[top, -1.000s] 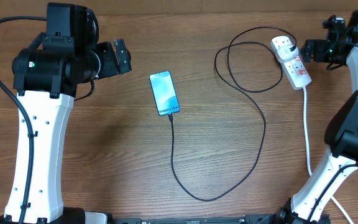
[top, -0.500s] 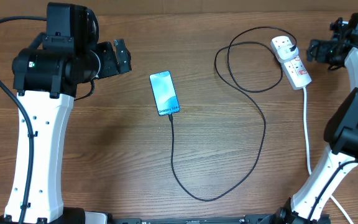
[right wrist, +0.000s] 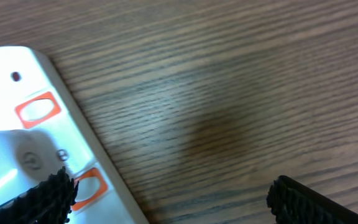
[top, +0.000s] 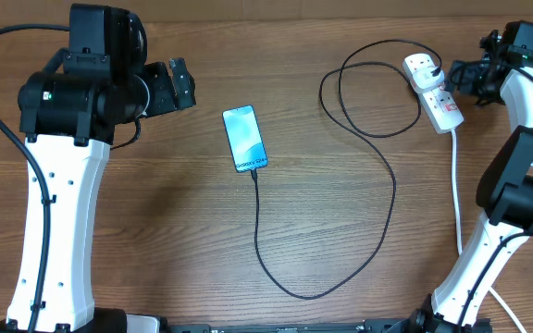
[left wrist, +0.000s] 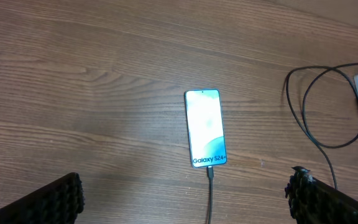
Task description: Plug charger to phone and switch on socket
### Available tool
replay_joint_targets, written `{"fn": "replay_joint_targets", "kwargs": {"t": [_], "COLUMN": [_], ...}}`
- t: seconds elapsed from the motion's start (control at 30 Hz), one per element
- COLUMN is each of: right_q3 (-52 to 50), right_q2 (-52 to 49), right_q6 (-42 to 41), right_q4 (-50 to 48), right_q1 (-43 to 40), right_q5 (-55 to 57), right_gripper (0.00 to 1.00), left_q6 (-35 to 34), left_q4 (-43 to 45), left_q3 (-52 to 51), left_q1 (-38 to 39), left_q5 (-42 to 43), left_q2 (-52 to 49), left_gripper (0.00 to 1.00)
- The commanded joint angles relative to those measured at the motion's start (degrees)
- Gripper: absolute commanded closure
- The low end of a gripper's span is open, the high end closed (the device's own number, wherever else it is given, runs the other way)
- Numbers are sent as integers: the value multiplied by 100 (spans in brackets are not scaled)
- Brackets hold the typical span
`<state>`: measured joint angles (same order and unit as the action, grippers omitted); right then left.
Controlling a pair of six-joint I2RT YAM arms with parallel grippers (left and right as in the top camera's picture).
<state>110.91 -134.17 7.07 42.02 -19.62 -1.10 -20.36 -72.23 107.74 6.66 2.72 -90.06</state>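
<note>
The phone point(top: 245, 138) lies face up mid-table, its light blue screen showing "Galaxy S24+"; it also shows in the left wrist view point(left wrist: 206, 127). The black charger cable point(top: 382, 176) is plugged into the phone's near end and loops across to a white plug in the white power strip point(top: 436, 92). My left gripper point(top: 179, 85) is open and empty, held above the table left of the phone. My right gripper point(top: 463, 77) is open at the strip's right side. In the right wrist view one finger overlaps the power strip point(right wrist: 23, 134) by an orange-rimmed switch point(right wrist: 89, 185).
The strip's thick white cord point(top: 457, 194) runs down the right side to the table's front edge. The cable forms a loop point(top: 373, 88) left of the strip and another curve near the front point(top: 303, 291).
My right gripper drew back to the right from the strip, then came back left towards it. The left arm, phone and cable have not moved.
</note>
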Motion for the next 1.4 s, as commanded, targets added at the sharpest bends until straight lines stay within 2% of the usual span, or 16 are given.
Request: {"fn": "replay_joint_targets", "kwargs": {"t": [0.0, 1.37], "right_q3": [-9, -11], "right_q2": [-168, -254], "right_q6": [-179, -302], "right_q4": [-42, 133], "right_q1": [7, 7], "right_q5": [168, -308], "right_gripper": [0, 0], "left_q6": [107, 107], "left_q4": [7, 7], "left_q3": [-13, -13], "left_q1": [-26, -26], "left_q5": [-17, -17], "left_q2": [-24, -24], "left_gripper": [0, 0]}}
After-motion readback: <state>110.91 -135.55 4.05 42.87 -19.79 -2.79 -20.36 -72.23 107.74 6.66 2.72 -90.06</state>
